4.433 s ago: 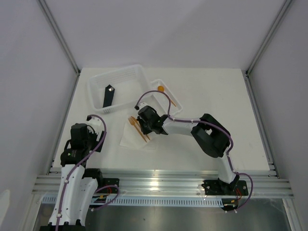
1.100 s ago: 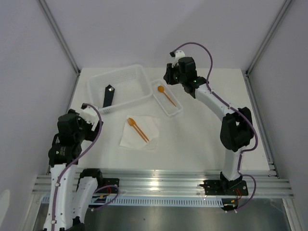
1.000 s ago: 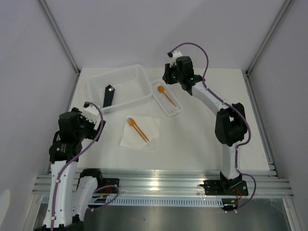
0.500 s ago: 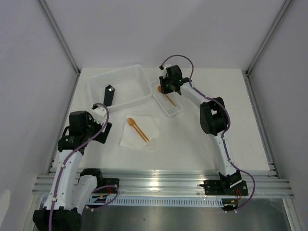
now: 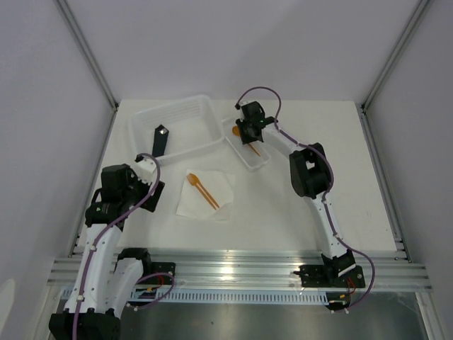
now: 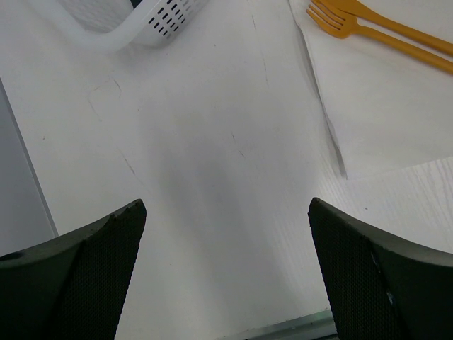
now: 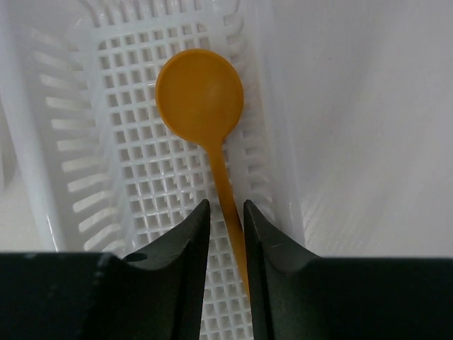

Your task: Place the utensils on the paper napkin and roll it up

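Nearest, the left pincer (image 6: 226,227) hangs released, jaws wide, above bare desk (image 6: 198,142) just left of the napkin (image 6: 382,106). On the napkin an orange fork (image 6: 386,42) and a second orange stick (image 6: 403,28) lie side by side. Farther back, the right pincer (image 7: 226,212) reaches into the narrow tray (image 7: 106,177), its fingers closely flanking the spoon (image 7: 200,95) handle. It is not clenched.

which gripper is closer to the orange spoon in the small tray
Right. The right gripper sits over the small tray, its jaws either side of the spoon handle. The left gripper hovers above bare table beside the napkin, well away.
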Tool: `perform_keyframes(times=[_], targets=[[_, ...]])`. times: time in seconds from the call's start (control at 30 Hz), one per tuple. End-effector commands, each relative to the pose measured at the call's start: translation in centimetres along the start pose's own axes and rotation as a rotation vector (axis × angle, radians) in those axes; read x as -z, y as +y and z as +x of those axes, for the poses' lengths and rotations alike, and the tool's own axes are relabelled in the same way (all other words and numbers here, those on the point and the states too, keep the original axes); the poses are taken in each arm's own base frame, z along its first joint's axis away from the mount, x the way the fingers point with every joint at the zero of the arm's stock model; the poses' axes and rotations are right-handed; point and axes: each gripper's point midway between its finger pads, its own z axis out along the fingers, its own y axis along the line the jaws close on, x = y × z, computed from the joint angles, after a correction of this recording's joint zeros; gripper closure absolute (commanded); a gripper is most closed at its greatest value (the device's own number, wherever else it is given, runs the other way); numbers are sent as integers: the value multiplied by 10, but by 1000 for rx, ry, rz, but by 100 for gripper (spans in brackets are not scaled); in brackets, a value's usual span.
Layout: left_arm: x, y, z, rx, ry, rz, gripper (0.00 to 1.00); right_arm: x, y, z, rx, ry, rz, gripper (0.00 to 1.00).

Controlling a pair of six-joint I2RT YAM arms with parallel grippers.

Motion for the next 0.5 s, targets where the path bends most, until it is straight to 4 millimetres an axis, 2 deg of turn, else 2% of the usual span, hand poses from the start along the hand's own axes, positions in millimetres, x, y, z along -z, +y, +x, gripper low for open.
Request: perform_keyframes(times=[0.0, 0.07, 0.1, 0.2, 0.27, 0.4, 0.47], targets=[[0, 0, -6, 8, -32, -4, 0, -2, 8, 15, 34, 53, 7, 72], [1, 1, -7, 8, -35, -9, 0, -2, 10, 19, 38, 63, 8, 76], [0, 1, -7, 6, -37, -10, 0, -1, 12, 23, 39, 70, 6, 82], [1, 1, -7, 6, -37, -10, 1, 6, 10, 16, 20, 46, 14, 90], [1, 1, -7, 6, -38, -10, 0, 12, 7, 8, 20, 25, 23, 92], [2, 1, -7, 6, -42, -17, 1, 29, -1, -21, 24, -47, 39, 100], [3, 0, -7, 3, -43, -14, 0, 43, -5, -40, 15, -93, 41, 100]])
